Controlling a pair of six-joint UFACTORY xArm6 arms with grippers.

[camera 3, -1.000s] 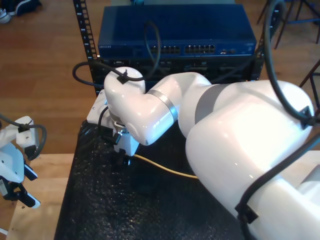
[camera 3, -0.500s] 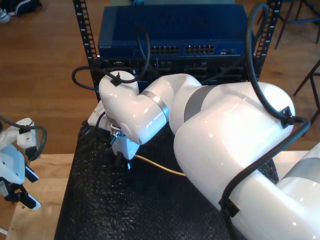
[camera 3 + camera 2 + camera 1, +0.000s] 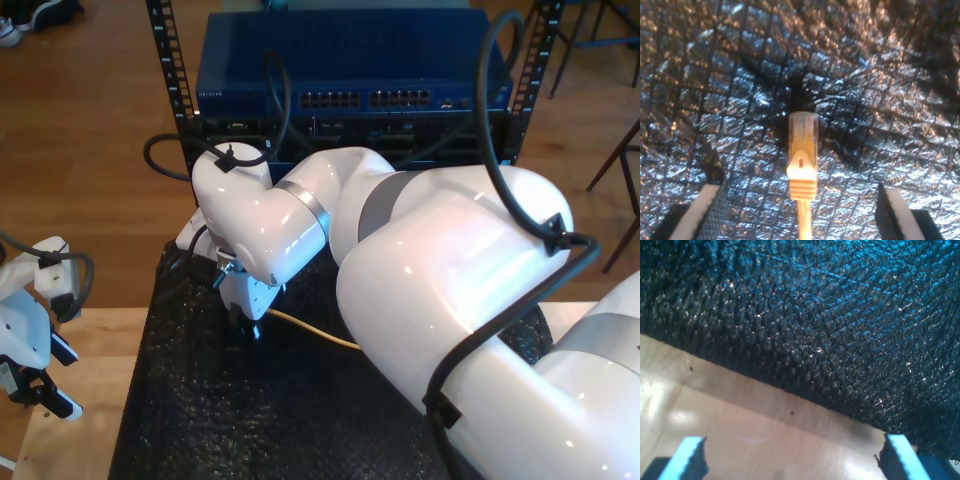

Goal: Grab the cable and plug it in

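The yellow-orange cable [image 3: 312, 331] lies on the black mat [image 3: 230, 420], and its end runs under the big white arm's wrist. Its clear plug [image 3: 803, 131] rests flat on the mat, with the ribbed boot [image 3: 802, 186] behind it. My second gripper [image 3: 798, 210] is open and close above the mat, its two fingers standing well apart on either side of the plug without touching it. In the exterior view this gripper [image 3: 246, 327] points down at the cable's end. My first gripper [image 3: 792, 460] is open over the wooden table beside the mat's edge, at the exterior view's left [image 3: 45, 395].
A blue network switch [image 3: 350, 55] with rows of ports [image 3: 370, 100] sits in a black rack [image 3: 170, 70] behind the mat. Thick black cables loop over the white arm. The wooden table [image 3: 80, 400] borders the mat on the exterior view's left.
The big white arm has swung toward the exterior view's left and sunk slightly, bringing my second gripper down over the cable's end. The small arm has not moved.
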